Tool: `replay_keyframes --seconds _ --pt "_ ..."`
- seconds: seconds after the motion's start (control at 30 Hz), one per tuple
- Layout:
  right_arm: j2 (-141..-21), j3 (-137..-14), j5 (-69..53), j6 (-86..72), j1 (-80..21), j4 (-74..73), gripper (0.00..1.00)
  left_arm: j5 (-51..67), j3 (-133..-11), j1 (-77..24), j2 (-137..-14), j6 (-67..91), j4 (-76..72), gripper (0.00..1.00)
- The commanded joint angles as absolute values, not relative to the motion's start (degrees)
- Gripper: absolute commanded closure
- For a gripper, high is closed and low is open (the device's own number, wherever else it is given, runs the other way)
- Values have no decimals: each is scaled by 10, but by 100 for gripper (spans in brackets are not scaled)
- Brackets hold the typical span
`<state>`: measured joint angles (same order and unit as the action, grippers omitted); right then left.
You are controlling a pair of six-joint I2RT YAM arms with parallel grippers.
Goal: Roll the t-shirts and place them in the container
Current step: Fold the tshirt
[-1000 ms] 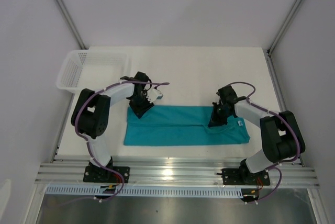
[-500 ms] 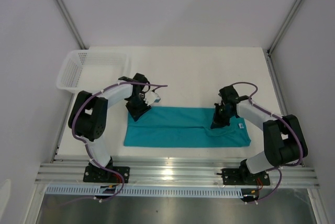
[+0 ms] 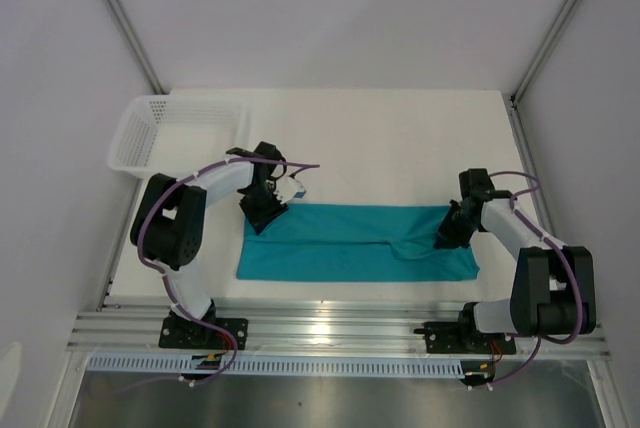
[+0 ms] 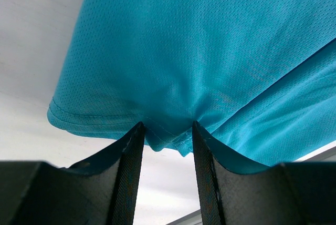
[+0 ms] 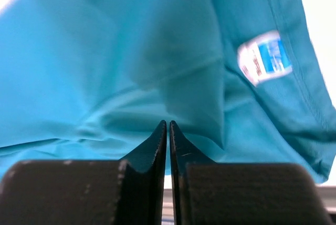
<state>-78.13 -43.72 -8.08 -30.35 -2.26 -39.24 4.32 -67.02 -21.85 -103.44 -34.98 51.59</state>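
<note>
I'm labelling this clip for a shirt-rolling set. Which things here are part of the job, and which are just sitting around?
Part of the job:
- teal t-shirt, folded into a long strip on the table
- left gripper, fingers astride the shirt's hem
- right gripper, fingers together over the cloth

Just lying about:
- white mesh basket, at the table's far left corner

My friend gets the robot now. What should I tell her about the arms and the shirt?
Left gripper: open, hem of the teal cloth t-shirt bunched between its fingers, at the shirt's far left corner.
Right gripper: shut, empty, over the shirt's right end near the small white neck label.
Shirt: folded into a long flat strip across the white table.
Done: folding into a strip.
Left: all the rolling.
</note>
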Motion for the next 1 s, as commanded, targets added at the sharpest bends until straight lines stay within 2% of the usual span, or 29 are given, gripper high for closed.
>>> replay_keyframes --seconds 0.0,0.23,0.33,0.63,0.77,0.97 --pt "-774 -420 -67 -334 -23 -421 93 47 -665 -216 -1023 -349 516 55" --pt "-723 -417 -19 -359 -23 -485 97 47 -670 -216 -1026 -345 512 55" --pt "-701 -397 -8 -379 -23 -480 95 47 -666 -216 -1027 -346 510 55" --pt "-745 -372 -12 -404 -24 -448 93 47 -683 -214 -1031 -346 505 55" --pt "-717 -360 0 -428 -30 -465 91 48 -682 -212 -1031 -345 501 55" --pt "-629 -387 96 -468 -33 -504 90 47 -688 -212 -1032 -349 501 54"
